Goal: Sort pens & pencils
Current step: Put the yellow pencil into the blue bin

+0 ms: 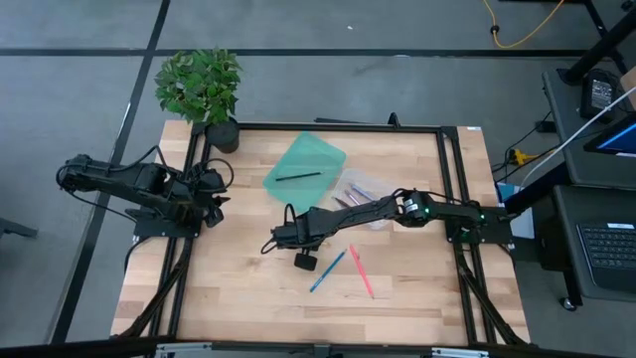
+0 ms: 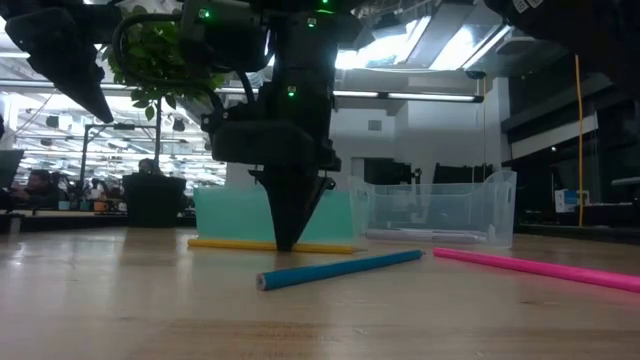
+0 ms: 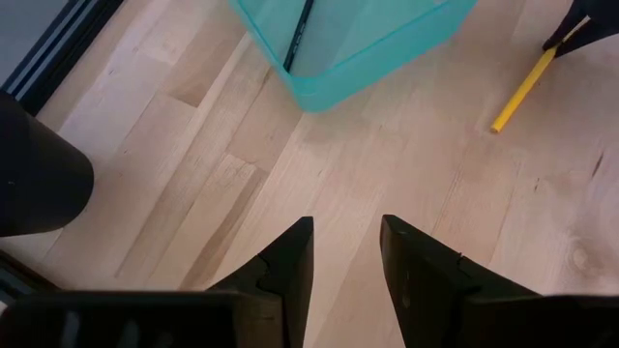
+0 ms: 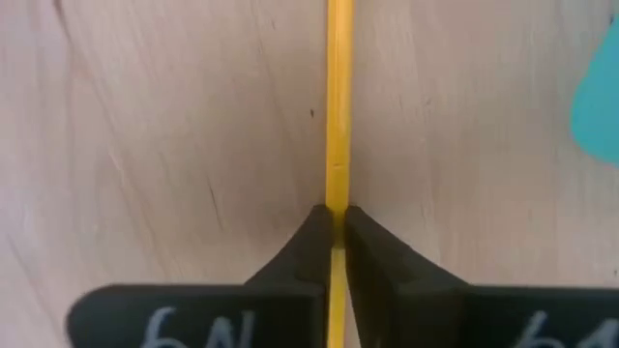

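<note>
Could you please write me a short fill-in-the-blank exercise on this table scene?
1. The right pincer is closed on the ____ stick.
2. A black stick lies inside the ____ tray.
3. On the bare wood beside the pink stick lies a ____ stick.
4. The left pincer holds ____.

Missing words: yellow; green; blue; nothing

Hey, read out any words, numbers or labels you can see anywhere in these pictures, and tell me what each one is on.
"6N": hand-drawn white marks on the right gripper, which is shut on the yellow stick.
A further white mark on the same gripper, at the picture's edge: cut off, unreadable.
Green tray, clear bin, blue stick, pink stick: no text visible.
Left gripper: no markings visible.
</note>
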You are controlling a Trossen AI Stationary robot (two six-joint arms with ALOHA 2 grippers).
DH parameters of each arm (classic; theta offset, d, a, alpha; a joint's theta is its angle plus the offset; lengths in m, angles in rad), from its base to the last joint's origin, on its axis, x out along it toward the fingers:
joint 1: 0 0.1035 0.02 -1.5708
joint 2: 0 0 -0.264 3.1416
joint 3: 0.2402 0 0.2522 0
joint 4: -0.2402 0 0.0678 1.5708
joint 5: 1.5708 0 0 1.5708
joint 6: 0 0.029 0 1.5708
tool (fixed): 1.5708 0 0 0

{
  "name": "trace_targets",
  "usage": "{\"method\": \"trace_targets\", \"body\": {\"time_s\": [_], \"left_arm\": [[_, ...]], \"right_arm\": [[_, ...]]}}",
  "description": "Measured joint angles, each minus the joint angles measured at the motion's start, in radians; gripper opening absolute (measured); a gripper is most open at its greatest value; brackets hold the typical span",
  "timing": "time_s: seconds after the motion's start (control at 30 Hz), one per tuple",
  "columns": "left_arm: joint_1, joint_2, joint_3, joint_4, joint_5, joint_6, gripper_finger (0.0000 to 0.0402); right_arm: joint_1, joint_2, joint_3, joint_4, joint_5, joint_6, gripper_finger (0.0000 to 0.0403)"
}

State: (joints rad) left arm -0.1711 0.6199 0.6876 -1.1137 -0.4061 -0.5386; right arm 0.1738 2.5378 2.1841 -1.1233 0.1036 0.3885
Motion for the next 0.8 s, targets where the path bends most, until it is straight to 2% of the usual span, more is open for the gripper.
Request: {"method": "trace_targets", "body": {"time_s": [0.1, 0.5, 0.8], "left_arm": [[0.000, 0.000, 0.000, 0.000, 0.000, 0.000, 0.0115], [0.000, 0.000, 0.000, 0.000, 0.000, 0.000, 0.0115], [0.000, 0.000, 0.000, 0.000, 0.000, 0.000, 0.0115]], "right_arm": [[0.000, 0.000, 0.009, 0.000, 0.000, -0.001, 0.0008], [0.008, 0.013, 0.108, -0.038, -0.018, -0.005, 0.0002], [0.010, 0.012, 0.119, -0.074, -0.006, 0.000, 0.0001]]}}
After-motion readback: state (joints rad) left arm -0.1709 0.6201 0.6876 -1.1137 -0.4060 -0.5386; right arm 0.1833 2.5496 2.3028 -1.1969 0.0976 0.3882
